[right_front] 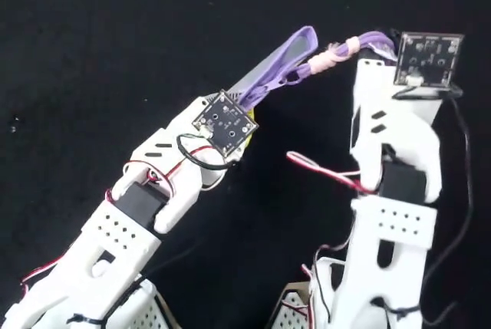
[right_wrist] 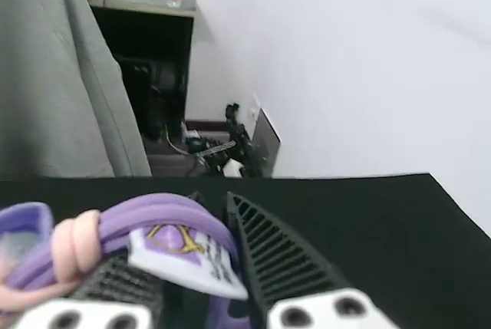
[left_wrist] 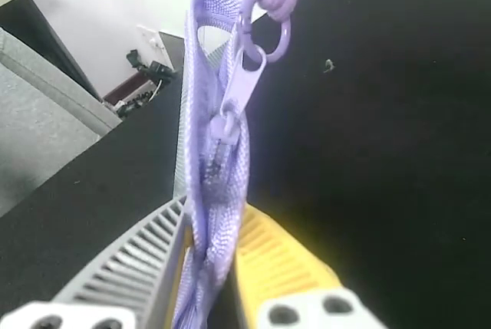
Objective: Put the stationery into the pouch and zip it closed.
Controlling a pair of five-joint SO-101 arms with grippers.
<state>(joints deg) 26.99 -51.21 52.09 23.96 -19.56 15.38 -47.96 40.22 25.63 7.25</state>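
The purple pouch [right_front: 282, 64] hangs in the air between the two arms, above the black table [right_front: 92, 76]. My left gripper [right_front: 244, 108] is shut on the pouch's body; in the left wrist view the purple fabric [left_wrist: 215, 191] is pinched between the grey finger [left_wrist: 130, 260] and the yellow finger [left_wrist: 280, 260]. The zipper pull [left_wrist: 244, 72] hangs from a purple ring [left_wrist: 274, 26] beside the pouch's open mouth. A pink knotted cord [right_front: 331, 56] and a purple strap [right_wrist: 153, 218] with a white label run from that ring. My right gripper [right_front: 376, 47] is shut on that strap, between its black fingers [right_wrist: 268, 256].
Red and white cables [right_front: 326, 172] loop along the two arm bodies over the table. A grey sofa [right_wrist: 54, 83] and a dark cabinet [right_wrist: 146, 45] stand beyond the table's far edge. Bare black tabletop lies to the left.
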